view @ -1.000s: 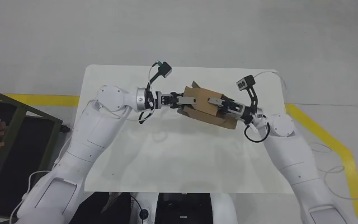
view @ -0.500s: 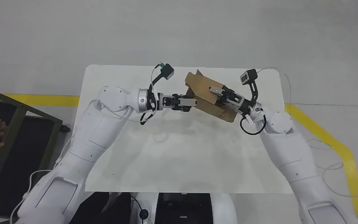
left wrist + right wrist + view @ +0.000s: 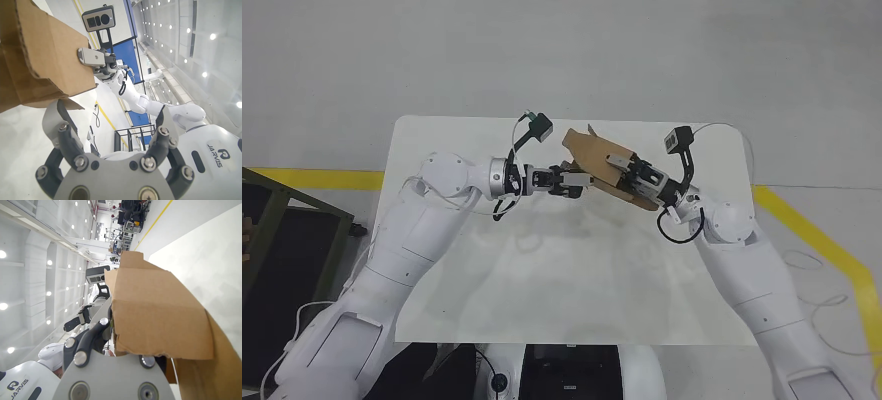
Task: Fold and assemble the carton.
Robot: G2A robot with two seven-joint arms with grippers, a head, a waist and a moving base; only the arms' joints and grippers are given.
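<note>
White table [image 3: 542, 290] below, and your right gripper [image 3: 627, 170] is clamped on the carton [image 3: 594, 155] above it; left gripper [image 3: 584, 182] gapes wide, loose flap [image 3: 71, 105] right beside one of its fingers [image 3: 50, 115].

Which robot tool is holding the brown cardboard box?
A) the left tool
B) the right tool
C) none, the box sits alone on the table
B: the right tool is clamped on a wall of the carton, while the left tool is open next to it.
</note>
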